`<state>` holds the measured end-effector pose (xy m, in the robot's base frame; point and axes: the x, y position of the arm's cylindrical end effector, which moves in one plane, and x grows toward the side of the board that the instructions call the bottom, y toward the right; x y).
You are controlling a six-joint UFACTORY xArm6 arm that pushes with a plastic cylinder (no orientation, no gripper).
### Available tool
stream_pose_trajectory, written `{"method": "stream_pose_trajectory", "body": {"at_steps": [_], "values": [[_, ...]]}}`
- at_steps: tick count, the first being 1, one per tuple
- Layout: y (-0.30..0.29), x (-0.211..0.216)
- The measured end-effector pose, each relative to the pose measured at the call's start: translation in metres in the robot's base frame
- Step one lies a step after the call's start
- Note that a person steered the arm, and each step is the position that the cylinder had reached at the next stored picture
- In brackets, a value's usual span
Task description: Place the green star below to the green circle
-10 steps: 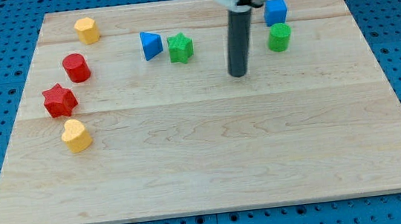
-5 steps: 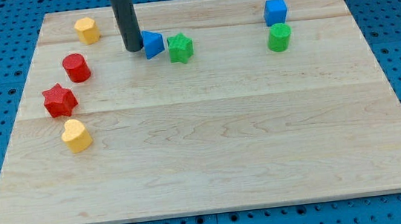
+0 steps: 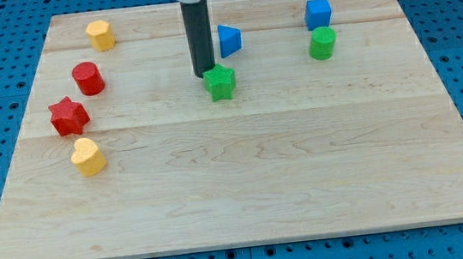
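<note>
The green star (image 3: 220,81) lies on the wooden board (image 3: 236,172) near the view's top middle. My tip (image 3: 204,72) stands just above and left of the star, touching or nearly touching it. The green circle (image 3: 322,43) sits well to the star's right, near the view's top right, just below the blue cube (image 3: 317,13). The blue triangle (image 3: 229,40) lies right of the rod, above the star.
At the view's left are a yellow hexagon (image 3: 100,35), a red cylinder (image 3: 87,78), a red star (image 3: 68,116) and a yellow heart (image 3: 88,157). A blue pegboard surrounds the board.
My tip has moved right from the blue triangle's left side. The blue triangle has shifted right and up. The green star has shifted down and slightly right.
</note>
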<state>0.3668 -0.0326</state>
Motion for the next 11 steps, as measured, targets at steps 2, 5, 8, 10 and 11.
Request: {"method": "stream_pose_trajectory", "body": {"at_steps": [2, 5, 8, 10, 11], "values": [[-0.019, 0.028], [0.068, 0.043], [0.064, 0.051], [0.091, 0.031], [0.103, 0.029]]}}
